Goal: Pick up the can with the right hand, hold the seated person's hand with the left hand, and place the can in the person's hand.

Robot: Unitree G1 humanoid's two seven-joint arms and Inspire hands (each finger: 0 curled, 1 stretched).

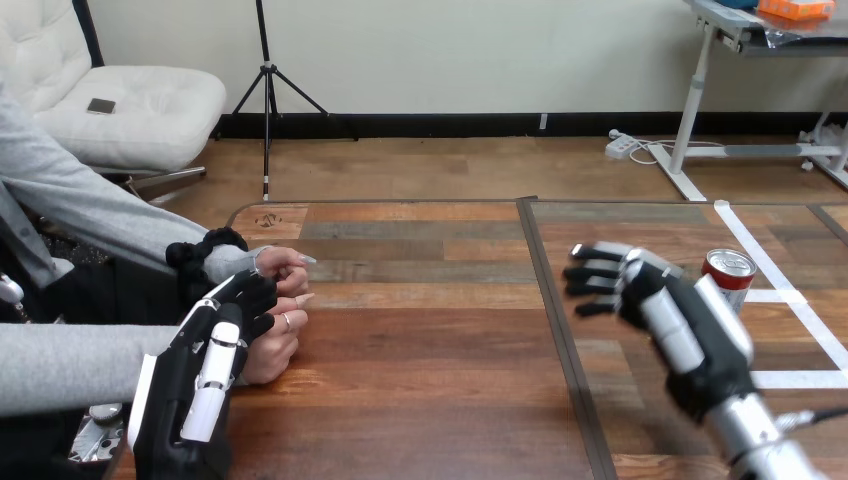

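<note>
Red-topped can point(729, 272) stands upright on the wooden table point(420, 340), right side, by the white tape lines point(775, 296). Right hand point(650, 295) is just left of the can, fingers spread wide and holding nothing; fingers point away from the can. Left hand point(215, 345) lies against the person's hands point(285, 290), which rest together at the table's left edge. Grip there: cannot tell. Can not yet lifted.
</note>
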